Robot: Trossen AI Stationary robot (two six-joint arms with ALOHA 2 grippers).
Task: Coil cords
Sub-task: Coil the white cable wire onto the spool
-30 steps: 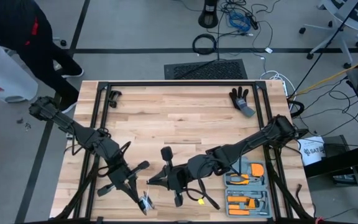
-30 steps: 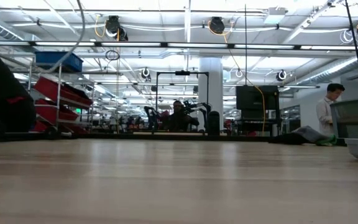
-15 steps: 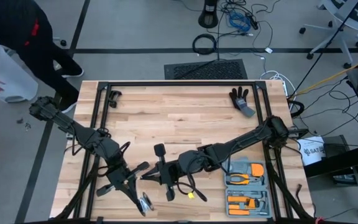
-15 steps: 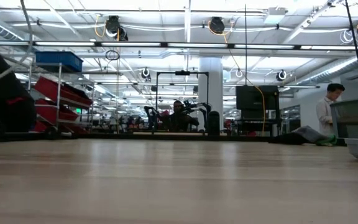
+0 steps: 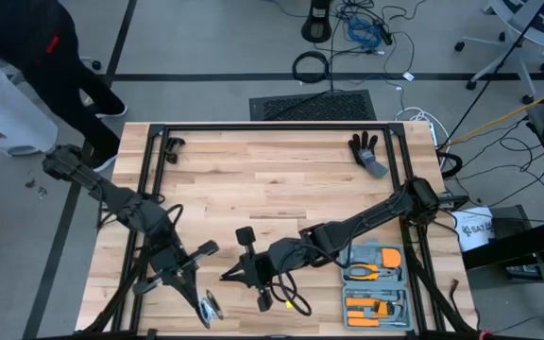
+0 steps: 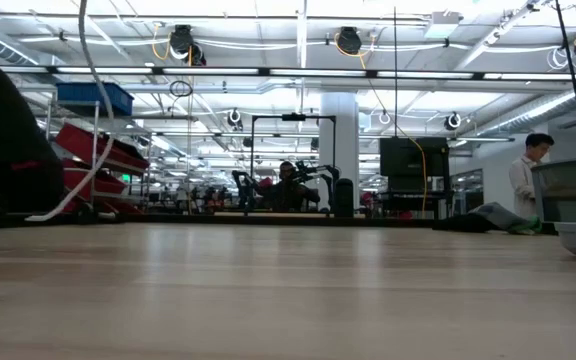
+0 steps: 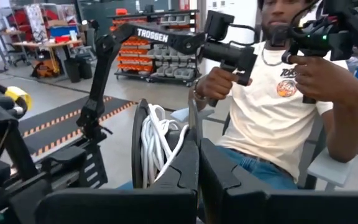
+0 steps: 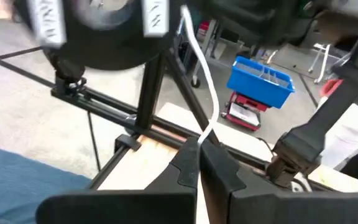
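The small black reel (image 7: 139, 144) has white cord (image 7: 159, 144) wound on it. It sits in my shut left gripper (image 5: 206, 307), above the table's near edge, left of the middle. A single strand of the cord (image 8: 199, 74) runs from the reel to my right gripper (image 5: 227, 276), which is shut on it just to the right. In the low view the cord (image 6: 86, 110) hangs in a curve at the far left. Both grippers are above the table. My left gripper pinches the reel near its rim (image 7: 191, 127) between its two fingers, which lie level. The reel stands edge-on to the fingers, clear of the table, with the wound cord beside one finger. My right gripper pinches a single strand of the white cord (image 8: 202, 134) at its fingertips, pointing roughly level toward the table's left. From the fingers the strand rises in a slight curve to the reel (image 8: 104, 31).
An open case of orange-handled tools (image 5: 376, 283) lies at the near right, under the right arm. A black glove (image 5: 366, 149) and a small black object (image 5: 171, 146) lie near the far edge. Black frame rails (image 5: 272, 127) border the table. Someone sits beyond the table's near edge.
My left gripper has carried the reel a little toward the table's left edge. My right arm has reached farther toward the left and sunk slightly, still shut on the strand. In the low view the slack cord has swung across the far left.
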